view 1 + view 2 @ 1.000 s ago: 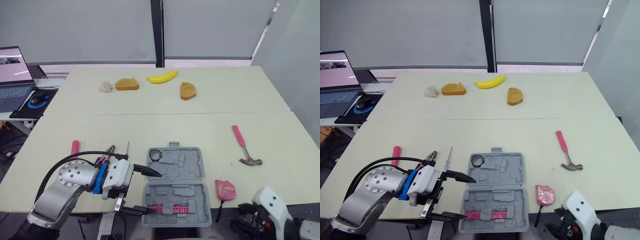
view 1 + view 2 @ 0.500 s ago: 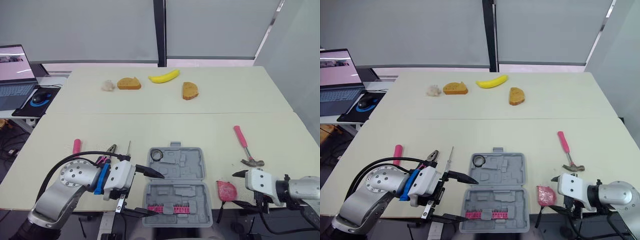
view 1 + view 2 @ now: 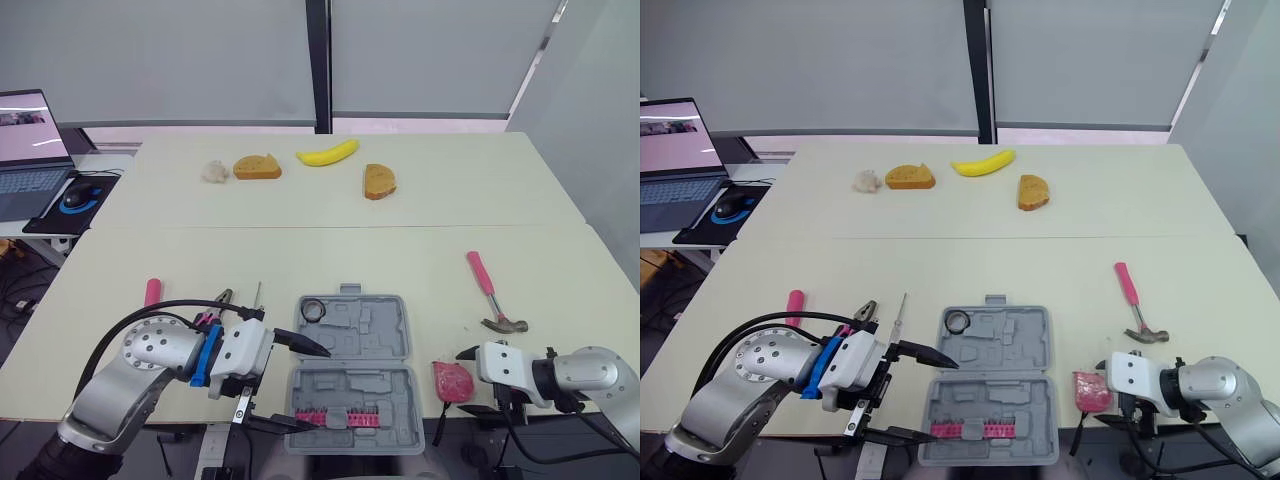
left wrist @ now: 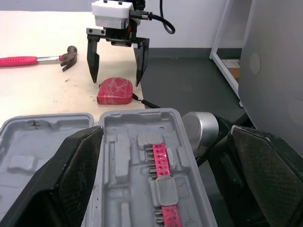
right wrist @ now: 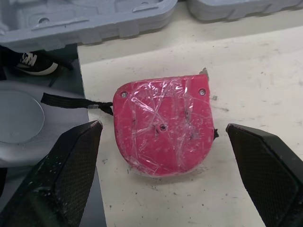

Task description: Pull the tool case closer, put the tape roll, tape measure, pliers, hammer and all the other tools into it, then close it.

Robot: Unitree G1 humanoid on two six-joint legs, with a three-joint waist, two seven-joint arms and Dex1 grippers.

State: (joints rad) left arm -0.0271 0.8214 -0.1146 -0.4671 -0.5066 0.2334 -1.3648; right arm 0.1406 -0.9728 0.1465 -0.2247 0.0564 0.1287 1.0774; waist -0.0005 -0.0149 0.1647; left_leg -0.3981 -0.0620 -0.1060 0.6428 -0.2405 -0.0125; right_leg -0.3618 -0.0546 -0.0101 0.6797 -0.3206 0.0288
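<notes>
The grey tool case lies open near the table's front edge, with a black tape roll in its far left corner and a pink bit strip in the near half. My left gripper is open, its fingers spanning the near half's left side. The red tape measure lies right of the case. My right gripper is open just right of the tape measure, one finger on each side of it. The pink-handled hammer lies farther right. Pliers and a screwdriver lie left of the case.
A pink handle lies at the far left of the near table. On the far table are two bread slices, a banana and a pale lump. A laptop and mouse sit at the left.
My right arm has come down and in over the table's front edge and moved left, bringing its open gripper to the tape measure. The left gripper has barely moved.
</notes>
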